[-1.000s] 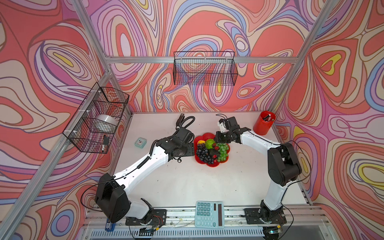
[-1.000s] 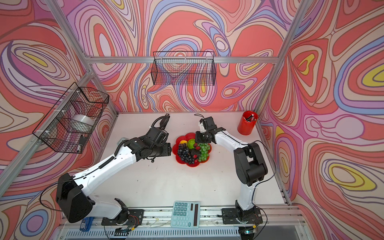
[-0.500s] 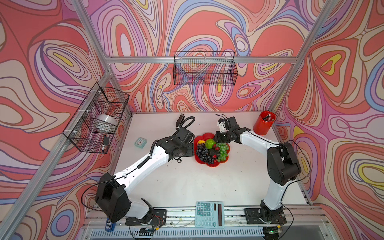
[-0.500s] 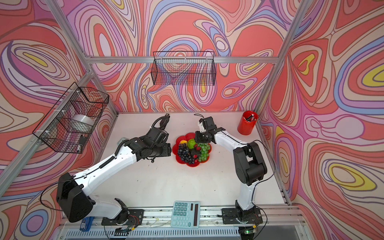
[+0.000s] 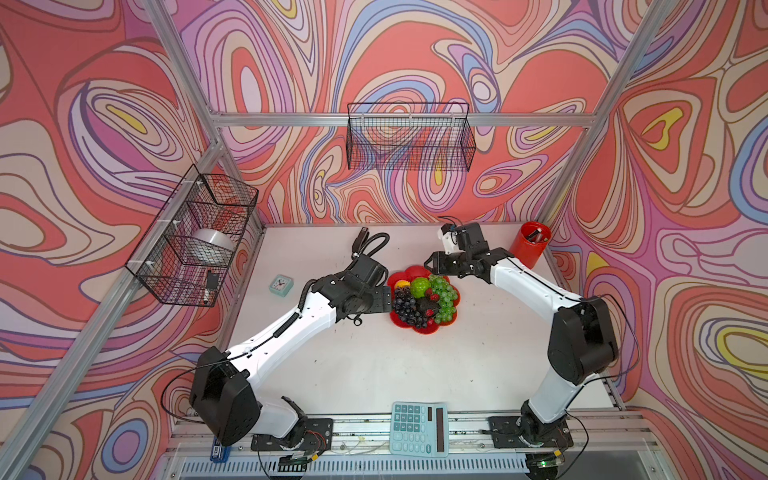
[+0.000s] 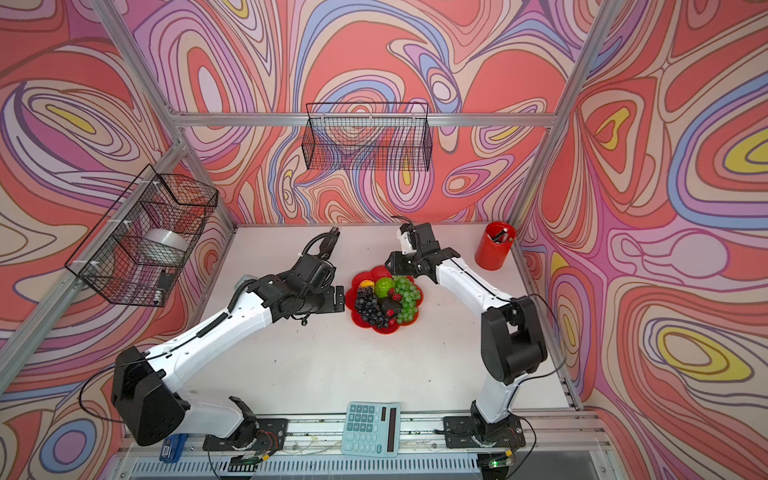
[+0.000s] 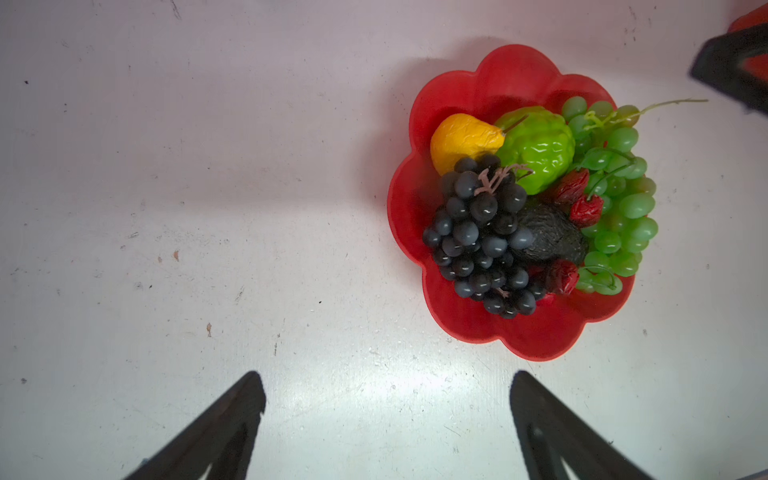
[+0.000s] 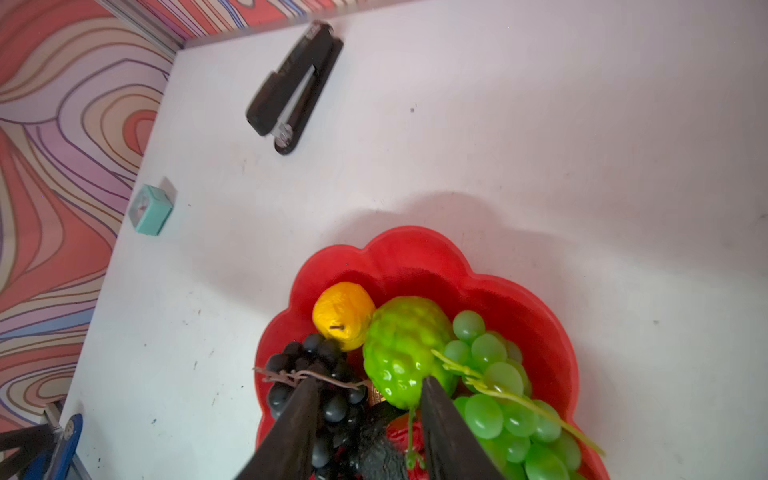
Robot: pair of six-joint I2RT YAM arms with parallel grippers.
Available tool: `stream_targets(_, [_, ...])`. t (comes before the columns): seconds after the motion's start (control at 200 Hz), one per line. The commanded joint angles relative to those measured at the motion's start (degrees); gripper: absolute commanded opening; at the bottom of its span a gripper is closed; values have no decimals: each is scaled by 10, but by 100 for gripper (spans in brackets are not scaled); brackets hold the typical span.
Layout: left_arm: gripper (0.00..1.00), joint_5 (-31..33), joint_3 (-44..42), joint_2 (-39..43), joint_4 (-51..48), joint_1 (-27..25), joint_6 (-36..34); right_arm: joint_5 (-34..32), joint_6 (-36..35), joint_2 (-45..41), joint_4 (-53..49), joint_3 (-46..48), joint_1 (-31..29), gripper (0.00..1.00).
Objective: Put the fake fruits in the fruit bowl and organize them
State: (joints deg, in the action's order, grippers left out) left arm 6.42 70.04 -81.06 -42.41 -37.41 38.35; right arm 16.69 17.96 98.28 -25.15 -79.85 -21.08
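Observation:
The fruit bowl (image 5: pixel 422 329) is a red scalloped dish at mid-table. In it lie the fake fruits: a dark purple grape bunch (image 7: pixel 478 237), a green grape bunch (image 7: pixel 623 208), a yellow fruit (image 7: pixel 461 139), a bumpy lime-green ball (image 7: pixel 536 145), a dark avocado (image 7: pixel 548 237) and red berries (image 7: pixel 586 210). My left gripper (image 7: pixel 386 376) stands open over bare table just left of the bowl, holding nothing. At the bowl's far edge my right gripper (image 8: pixel 370 378) hangs open above the fruits. A red berry on a green stem lies below its fingers.
A red cup (image 5: pixel 532 249) with pens stands at the back right. A black stapler (image 8: pixel 295 87) lies at the back and a teal clock (image 5: pixel 281 285) left of the left arm. A calculator (image 5: pixel 419 428) sits on the front rail. Wire baskets (image 5: pixel 409 137) hang on the walls.
My right gripper has gone from shut to open above the fruits. The left gripper's jaws have spread wider. The left arm has hardly moved, but the right gripper has risen a little.

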Motion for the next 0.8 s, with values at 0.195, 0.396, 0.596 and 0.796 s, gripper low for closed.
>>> stream_targets(0.195, [100, 36, 19, 38, 20, 94, -71, -92, -88, -60, -31, -43, 9, 98])
stream_targets(0.396, [100, 36, -95, 95, 213, 187, -190, -156, -108, -123, 90, 24, 73, 98])
stream_targets(0.596, [100, 121, -250, 125, 408, 235, -257, -185, -194, -203, 305, 233, 125, 98])
stream_targets(0.796, [100, 144, -430, 111, 666, 244, -340, -145, -106, -238, 496, 450, 243, 98])
